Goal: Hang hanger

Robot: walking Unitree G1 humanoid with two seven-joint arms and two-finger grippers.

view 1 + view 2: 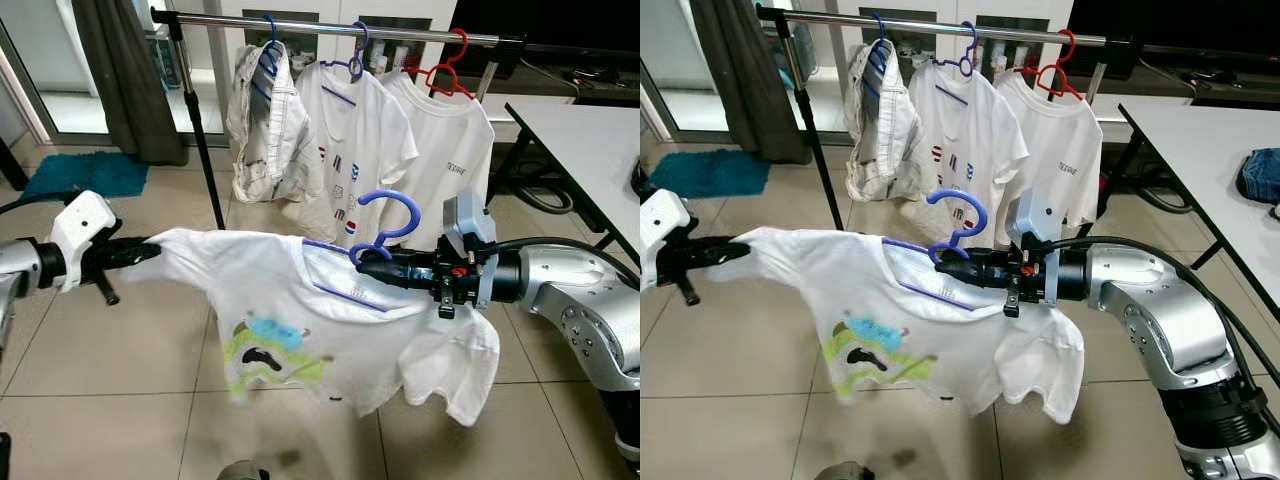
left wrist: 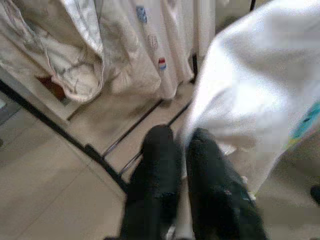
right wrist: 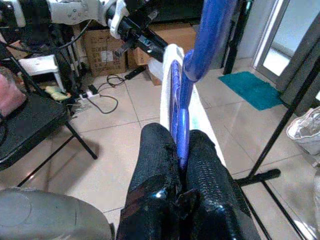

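The blue plastic hanger sits inside the neck of a white T-shirt with a green and blue cartoon print, held in the air in front of the robot, below and well short of the silver clothes rail. The right gripper has its jaws pressed on the hanger's stem just under the hook; the right wrist view shows the blue stem squeezed between the two black fingers, a contact the eye views give only from the side. The left gripper pinches the shirt's sleeve end, stretching the cloth out flat; in the left wrist view its fingers lie close together with white fabric caught between them.

On the rail hang a crumpled white garment on a blue hanger, a white printed T-shirt on a purple hanger and a white T-shirt on a red hanger. Bare rail shows between the rail's left post and the crumpled garment. A grey tabletop edges in on the robot's right, and the right eye view shows a folded blue denim piece on it. The tiled floor lies below the held shirt.
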